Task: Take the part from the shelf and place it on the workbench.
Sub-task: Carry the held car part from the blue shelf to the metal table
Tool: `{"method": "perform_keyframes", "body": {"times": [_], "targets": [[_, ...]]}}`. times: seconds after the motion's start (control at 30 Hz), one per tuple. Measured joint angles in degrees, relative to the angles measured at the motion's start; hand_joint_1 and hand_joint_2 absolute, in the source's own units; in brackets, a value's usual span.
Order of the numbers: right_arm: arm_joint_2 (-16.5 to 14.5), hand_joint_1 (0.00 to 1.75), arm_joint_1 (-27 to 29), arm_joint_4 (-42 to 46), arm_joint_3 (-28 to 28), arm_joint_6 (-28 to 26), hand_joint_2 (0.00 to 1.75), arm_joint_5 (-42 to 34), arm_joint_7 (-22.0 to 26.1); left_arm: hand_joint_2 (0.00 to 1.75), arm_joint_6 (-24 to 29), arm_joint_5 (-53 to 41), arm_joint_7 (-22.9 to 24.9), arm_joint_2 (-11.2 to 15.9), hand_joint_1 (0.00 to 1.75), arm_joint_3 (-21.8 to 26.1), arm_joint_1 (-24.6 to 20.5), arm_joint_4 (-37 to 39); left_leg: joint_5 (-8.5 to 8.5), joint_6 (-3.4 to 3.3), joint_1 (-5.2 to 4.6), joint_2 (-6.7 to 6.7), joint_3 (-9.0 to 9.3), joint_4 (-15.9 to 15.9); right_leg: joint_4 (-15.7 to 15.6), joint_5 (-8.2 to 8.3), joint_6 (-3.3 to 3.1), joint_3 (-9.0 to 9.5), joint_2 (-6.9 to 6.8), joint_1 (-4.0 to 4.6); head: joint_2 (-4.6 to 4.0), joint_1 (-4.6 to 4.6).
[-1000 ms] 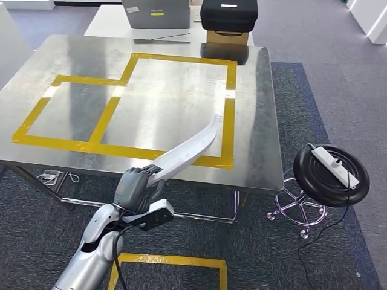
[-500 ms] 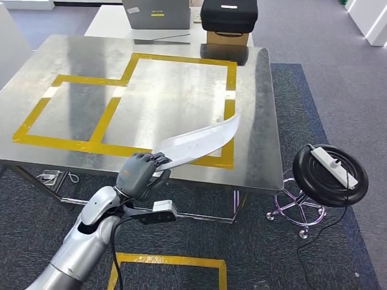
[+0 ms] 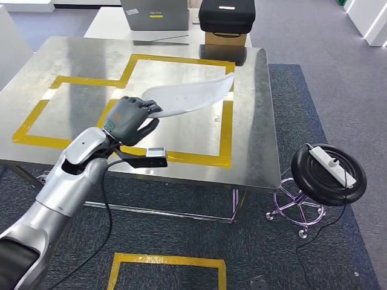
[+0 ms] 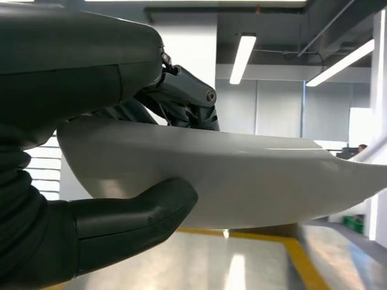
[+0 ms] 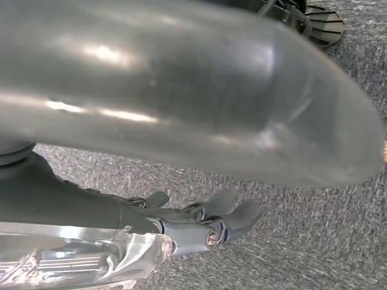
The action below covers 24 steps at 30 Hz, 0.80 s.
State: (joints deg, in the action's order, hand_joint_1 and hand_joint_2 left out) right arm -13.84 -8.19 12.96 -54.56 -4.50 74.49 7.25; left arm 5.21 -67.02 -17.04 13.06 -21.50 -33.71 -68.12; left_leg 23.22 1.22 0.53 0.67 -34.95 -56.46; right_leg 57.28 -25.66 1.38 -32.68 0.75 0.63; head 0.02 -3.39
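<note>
1. While the left hand (image 3: 127,118) reached out over the near part of the desk (image 3: 256,121), it gripped one end of the part (image 3: 187,96), a long, pale, curved blade-shaped piece.
2. From that hand the part ran away to the right and slightly farther off, held above the desk's surface and not resting on it, over the larger rectangle of yellow tape (image 3: 225,127).
3. Seen from the left wrist, the thick thumb (image 4: 136,214) pressed against one broad face of the part (image 4: 237,175) and the darker fingers (image 4: 182,96) closed over the opposite edge, so the piece was clamped between them.
4. Just below the hand, on the near side, a small dark camera block (image 3: 153,156) hung from the wrist, with a black cable (image 3: 106,199) trailing back along the silver arm.
5. Beyond the far tip of the part, at the back of the desk, stood a black case (image 3: 227,15) on a cardboard box, with a grey laptop-like unit (image 3: 155,13) to its left.
6. Well to the right of the hand, off the desk, a black round stool (image 3: 328,175) on the carpet carried a white power strip (image 3: 333,166).
7. The right hand (image 5: 205,223) hung over grey carpet, its fingers loosely extended and apart, holding nothing.
</note>
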Motion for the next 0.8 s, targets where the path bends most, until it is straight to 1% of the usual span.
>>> {"method": "perform_keyframes", "body": {"times": [0.1, 0.17, 0.4, 0.5, 0.6, 0.8], "targets": [[0.00, 0.00, -0.12, 0.00, 0.40, 0.20, 0.00, 0.07, -0.10, 1.75, 0.62, -1.44, 0.87, 1.35, 1.75, -0.43, -5.65, 6.28, -0.04, 0.04, 0.00, -0.02, 0.00, 0.00, 0.04, 0.05, -0.04, -0.04, 0.03, 0.01, 0.00, 0.00], [0.00, 0.00, -0.24, 0.00, 0.74, 0.28, 0.00, 0.10, -0.16, 1.75, 1.18, -2.12, 1.33, 2.08, 1.75, -0.64, -8.51, 10.55, -0.05, 0.05, 0.00, -0.02, 0.00, 0.00, 0.09, 0.04, -0.04, -0.06, 0.03, 0.01, 0.00, -0.01], [0.00, 0.00, -0.56, -0.01, 1.73, 0.70, 0.00, 0.16, -0.50, 1.75, 2.19, -6.42, 6.08, 4.20, 1.75, -0.93, -15.38, 24.92, -0.08, 0.09, 0.00, -0.06, 0.00, 0.00, 0.20, 0.03, -0.06, -0.14, 0.11, 0.01, 0.00, -0.01], [-0.01, 0.00, -0.63, -0.01, 2.00, 0.80, 0.00, 0.14, -0.56, 1.75, 2.67, -7.69, 7.84, 5.15, 1.75, -0.88, -17.29, 30.43, -0.08, 0.10, 0.00, -0.06, -0.01, 0.01, 0.25, 0.01, -0.09, -0.15, 0.10, 0.01, 0.00, -0.01], [0.00, 0.00, -0.65, -0.01, 2.42, 0.82, 0.00, 0.08, -0.63, 1.75, 2.66, -8.83, 10.59, 6.13, 1.75, -0.71, -18.42, 35.06, -0.08, 0.10, 0.00, -0.06, -0.01, 0.01, 0.29, -0.02, -0.13, -0.18, 0.11, 0.01, 0.00, 0.00], [0.00, 0.00, -0.63, -0.02, 2.76, 0.82, 0.00, -0.03, -0.82, 1.75, 2.20, -10.71, 15.49, 8.28, 1.75, 0.03, -18.88, 40.83, -0.08, 0.11, 0.00, -0.08, -0.02, 0.01, 0.33, -0.07, -0.21, -0.21, 0.09, 0.01, 0.00, -0.02]]}}
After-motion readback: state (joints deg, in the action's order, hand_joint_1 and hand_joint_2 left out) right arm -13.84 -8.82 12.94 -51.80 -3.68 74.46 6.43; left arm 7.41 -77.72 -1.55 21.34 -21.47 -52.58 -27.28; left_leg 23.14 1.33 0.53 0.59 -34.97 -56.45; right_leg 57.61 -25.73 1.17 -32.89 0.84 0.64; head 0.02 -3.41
